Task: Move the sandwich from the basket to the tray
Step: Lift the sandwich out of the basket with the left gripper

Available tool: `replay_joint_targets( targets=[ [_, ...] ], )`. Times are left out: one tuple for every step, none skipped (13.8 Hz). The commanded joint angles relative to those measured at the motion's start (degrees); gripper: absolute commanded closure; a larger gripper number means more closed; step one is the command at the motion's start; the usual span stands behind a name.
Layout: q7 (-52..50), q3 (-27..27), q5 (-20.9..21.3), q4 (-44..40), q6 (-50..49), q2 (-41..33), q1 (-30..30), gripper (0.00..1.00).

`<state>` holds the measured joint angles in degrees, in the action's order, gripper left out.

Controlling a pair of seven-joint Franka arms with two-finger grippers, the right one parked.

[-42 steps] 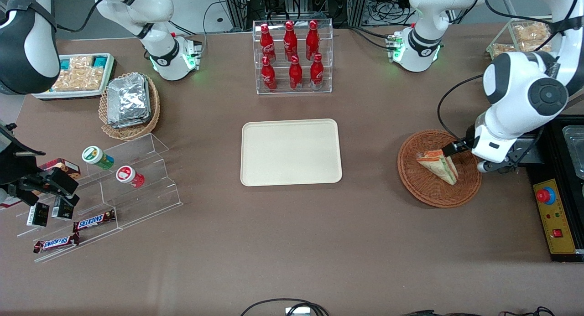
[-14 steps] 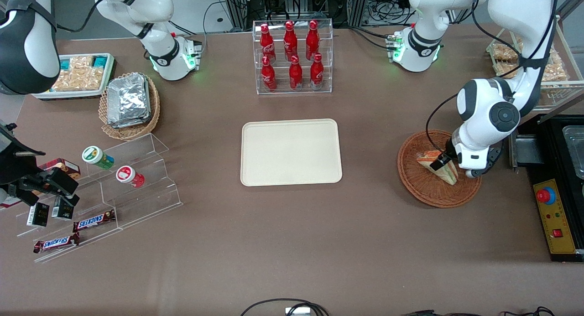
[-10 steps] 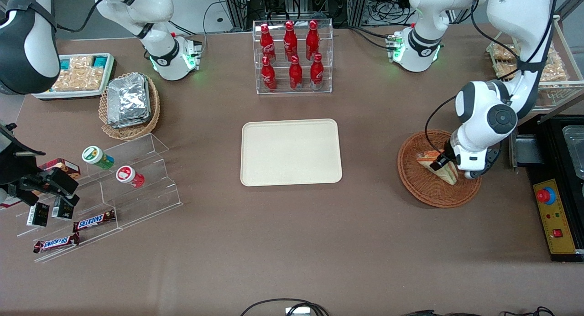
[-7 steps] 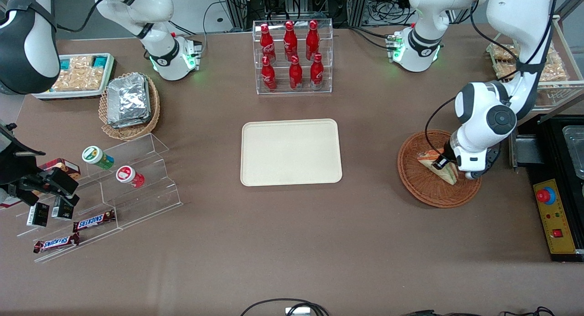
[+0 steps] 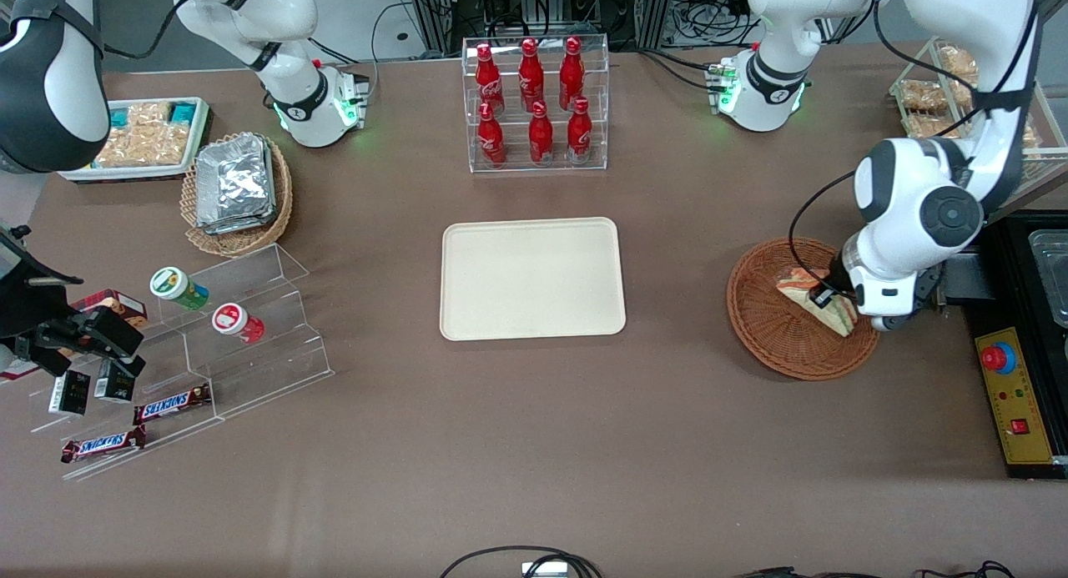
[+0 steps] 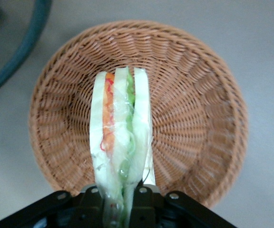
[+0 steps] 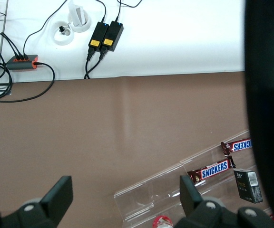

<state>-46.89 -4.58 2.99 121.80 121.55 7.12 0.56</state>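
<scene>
Pinched at its narrow end by the left gripper [image 6: 122, 199], standing on edge over the wicker basket [image 5: 772, 336] at three o'clock from the tray [image 5: 532, 278]: wrapped sandwich [image 6: 120, 142], probably light, squashy, slippery, best held gently across the bread faces.

Tray [image 5: 532, 278] at table centre. Basket [image 5: 772, 332] toward the working arm's end, well apart from the tray. Sandwich [image 5: 813, 301] on edge over the basket, held at its narrow end by the gripper [image 5: 826, 297], which is above the basket. Bottle rack [image 5: 536, 103] farther from the front camera than the tray. Snack steps [image 5: 209, 336] toward the parked arm's end.
</scene>
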Motion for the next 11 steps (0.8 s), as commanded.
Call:
replay_joint_targets(
  targets=[
    [-0.05,-3.48,0.79,-7.96,-7.89,0.09,-1.17,1.00],
    [0.04,-5.16,0.79,-9.11,-8.86,0.17,-1.17,1.00],
    [0.22,-7.09,0.79,-10.17,-9.57,0.17,-1.17,1.00],
    [0.48,-9.11,0.79,-10.87,-9.92,0.17,-1.17,1.00],
    [0.39,-11.22,0.79,-11.40,-9.93,0.17,-1.17,1.00],
    [0.22,-13.24,0.79,-12.02,-10.02,0.35,-1.17,1.00],
    [0.22,-15.09,0.79,-12.11,-9.93,0.35,-1.26,1.00],
    [0.22,-16.84,0.79,-12.20,-9.93,0.35,-1.26,1.00],
    [0.22,-18.78,0.79,-12.20,-9.93,0.35,-1.26,1.00],
    [0.39,-20.54,0.88,-12.20,-9.93,0.52,-1.26,1.00],
    [0.48,-22.12,1.66,-12.11,-9.93,0.70,-1.35,1.00]
  ],
)
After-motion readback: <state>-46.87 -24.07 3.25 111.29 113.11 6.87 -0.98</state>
